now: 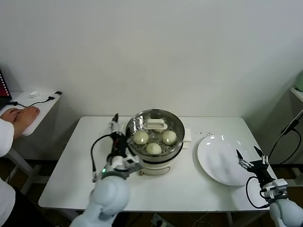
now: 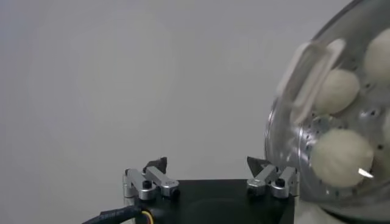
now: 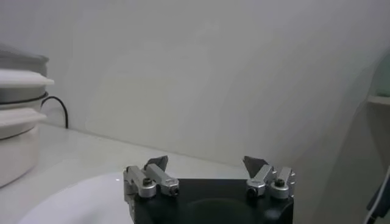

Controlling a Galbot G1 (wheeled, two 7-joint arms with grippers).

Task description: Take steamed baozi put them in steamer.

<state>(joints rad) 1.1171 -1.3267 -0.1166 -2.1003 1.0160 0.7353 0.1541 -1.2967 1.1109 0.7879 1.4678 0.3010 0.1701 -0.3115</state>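
White wall backed the white counter (image 1: pixel 71 179). Left end effector (image 1: pixel 115 124) stood spread and empty just beside the steamer (image 1: pixel 154 163), near the counter's middle. The glass lid (image 1: pixel 139 120) sat level over the basket, with four steamed baozi (image 1: pixel 153 148) visible inside. A careless retreat could knock the lid askew. Right end effector (image 1: pixel 249 158), also spread, hovered over the bare plate (image 1: pixel 215 161) toward the right edge. The fourth bun was partly hidden under the lid handle.

A white table (image 1: pixel 71 175) carries the steamer (image 1: pixel 156 163) and a white plate (image 1: pixel 218 163).
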